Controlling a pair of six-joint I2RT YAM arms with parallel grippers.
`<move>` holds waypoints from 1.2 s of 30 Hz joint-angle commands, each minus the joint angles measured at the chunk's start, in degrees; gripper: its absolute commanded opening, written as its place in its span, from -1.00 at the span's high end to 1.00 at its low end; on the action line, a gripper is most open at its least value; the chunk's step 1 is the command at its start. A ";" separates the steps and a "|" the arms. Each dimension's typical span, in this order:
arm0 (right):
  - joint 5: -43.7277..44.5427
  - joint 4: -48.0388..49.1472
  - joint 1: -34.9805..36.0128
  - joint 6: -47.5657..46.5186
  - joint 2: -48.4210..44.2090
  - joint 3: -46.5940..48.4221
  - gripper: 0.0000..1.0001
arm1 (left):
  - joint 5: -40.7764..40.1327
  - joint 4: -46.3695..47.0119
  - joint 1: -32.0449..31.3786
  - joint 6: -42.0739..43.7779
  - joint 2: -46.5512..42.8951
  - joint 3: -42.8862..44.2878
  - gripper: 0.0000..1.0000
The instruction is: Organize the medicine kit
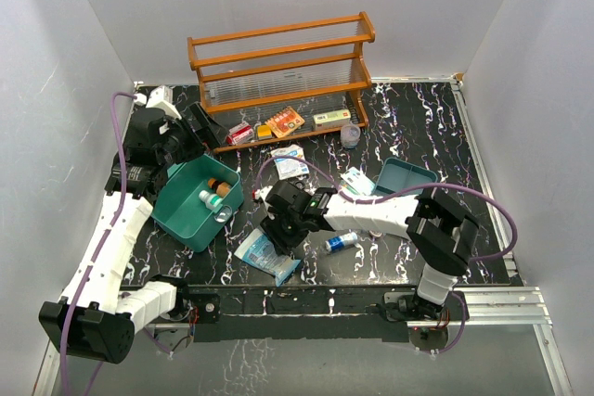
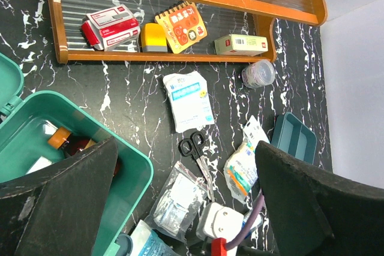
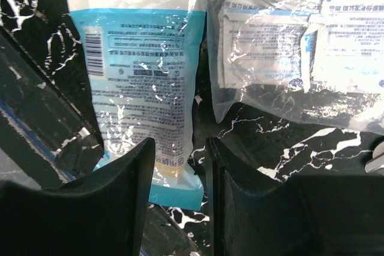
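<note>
The teal medicine kit (image 1: pixel 181 215) stands open at the left with a brown bottle (image 1: pixel 219 187) and a white bottle (image 1: pixel 212 199) inside; it also shows in the left wrist view (image 2: pixel 24 118). My left gripper (image 1: pixel 190 134) hangs above the kit's far edge, jaws wide apart and empty (image 2: pixel 186 208). My right gripper (image 1: pixel 283 222) is low over a blue-white pouch (image 1: pixel 264 255). In the right wrist view the pouch (image 3: pixel 141 76) has its lower corner between the narrowly parted fingers (image 3: pixel 120 202). A clear bag of packets (image 3: pixel 288 46) lies just right of it.
The orange wooden shelf rack (image 1: pixel 278 62) at the back holds a red-white box (image 2: pixel 111 25), an orange card (image 2: pixel 180 25) and a green-white box (image 2: pixel 240 43). Scissors (image 2: pixel 198 154), a white packet (image 2: pixel 189 100), a clear cup (image 2: pixel 259 73) and the blue-grey tray (image 1: pixel 404 178) lie nearby.
</note>
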 commanded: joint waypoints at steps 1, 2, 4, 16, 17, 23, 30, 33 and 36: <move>-0.03 1.99 0.15 -2.32 2.62 1.39 0.25 | 2.09 1.54 0.27 -0.95 -1.10 0.38 -0.91; 0.34 2.05 0.16 -2.24 3.08 1.45 0.25 | 2.28 1.69 0.35 -0.99 -1.09 0.20 -0.91; 0.68 2.44 0.24 -2.11 3.87 1.64 0.26 | 2.34 1.83 0.27 -1.18 -1.12 -0.08 -0.91; 0.17 4.17 0.40 -2.75 4.70 1.04 0.65 | 2.87 0.17 0.28 -1.24 -0.22 1.40 -0.91; 0.34 3.86 0.42 -2.76 4.35 1.27 0.60 | 2.87 0.10 0.31 -1.36 -0.21 1.36 -0.91; 1.32 1.56 0.48 -2.29 2.73 3.58 0.16 | 2.41 -0.95 0.27 -1.57 -0.31 1.96 -0.90; 1.44 1.92 1.56 0.42 1.66 5.73 0.00 | 1.59 -2.13 0.27 -1.22 -0.74 2.66 -0.90; 3.63 1.96 2.97 0.71 3.42 5.96 -0.05 | 0.85 -2.78 0.28 -0.89 -1.19 2.76 -0.90; 6.14 0.55 4.07 0.99 6.62 7.11 0.06 | -0.30 -3.74 0.27 -0.31 -1.63 3.20 -0.90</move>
